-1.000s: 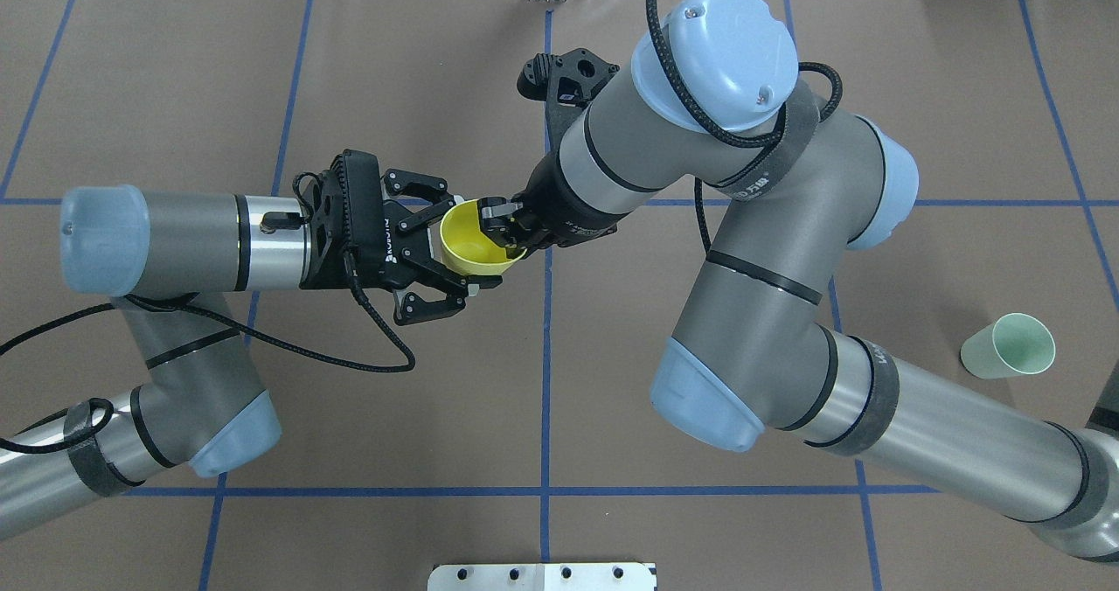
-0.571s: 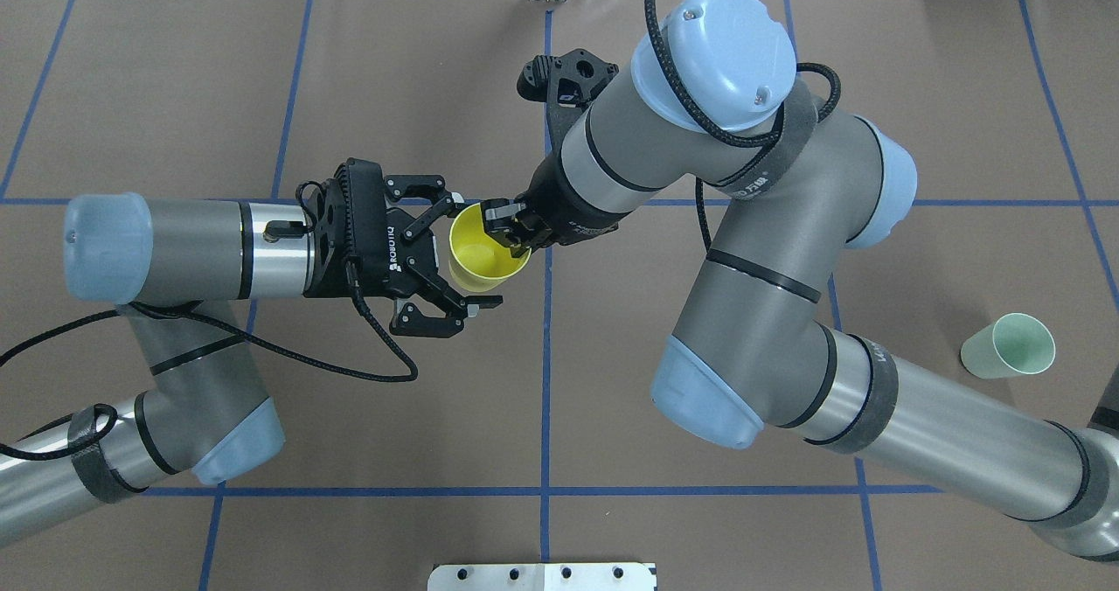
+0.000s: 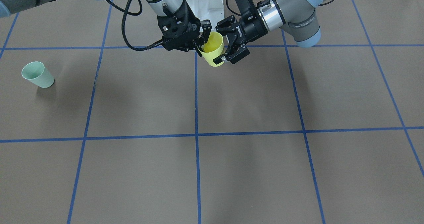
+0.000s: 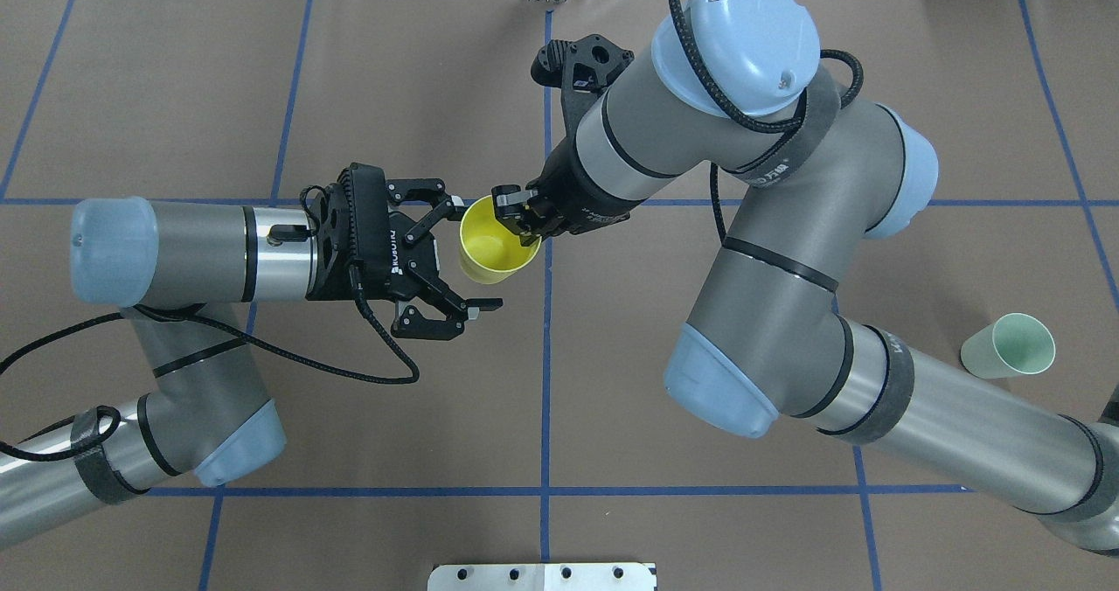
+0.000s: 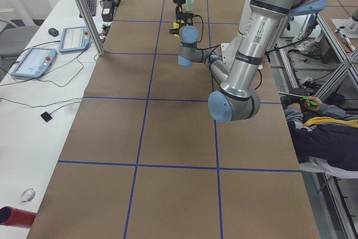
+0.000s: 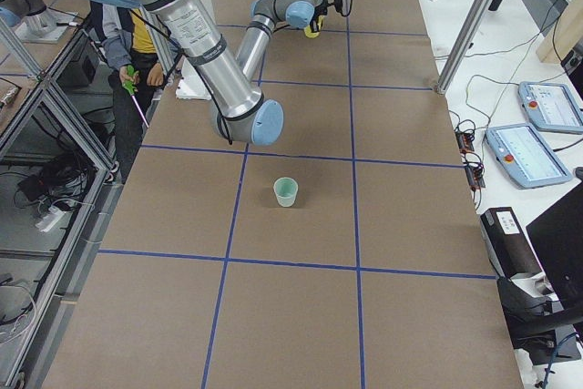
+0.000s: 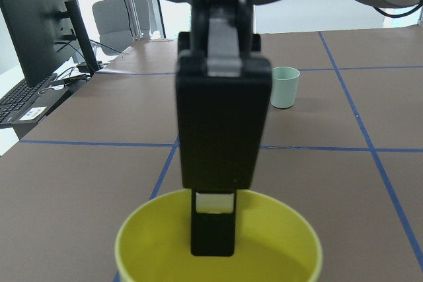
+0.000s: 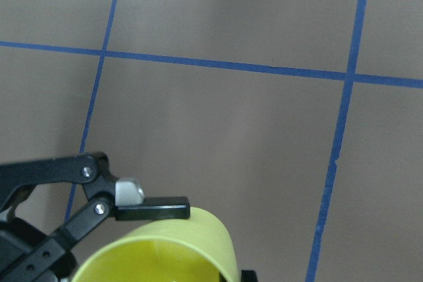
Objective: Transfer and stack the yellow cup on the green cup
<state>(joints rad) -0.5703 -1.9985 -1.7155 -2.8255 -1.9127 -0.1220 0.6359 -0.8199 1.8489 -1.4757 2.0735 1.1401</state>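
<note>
The yellow cup [image 4: 498,250] hangs tilted above the table near the centre line. My right gripper [image 4: 516,219] is shut on its rim, one finger inside and one outside. It also shows in the front view [image 3: 213,53] and close up in the left wrist view [image 7: 218,246]. My left gripper [image 4: 474,251] is open, its fingers standing on either side of the cup, the near finger clear of it. The green cup [image 4: 1010,346] stands upright alone on the table far to my right, also in the front view [image 3: 37,74].
A brown mat with blue tape grid lines [image 4: 545,399] covers the table. A metal plate [image 4: 542,576] sits at the near edge. A seated person [image 5: 319,121] is beside the table, behind the robot.
The left gripper's jaws have spread wider off the yellow cup. The cup has turned more upright in the right gripper and shifted slightly to the right.
</note>
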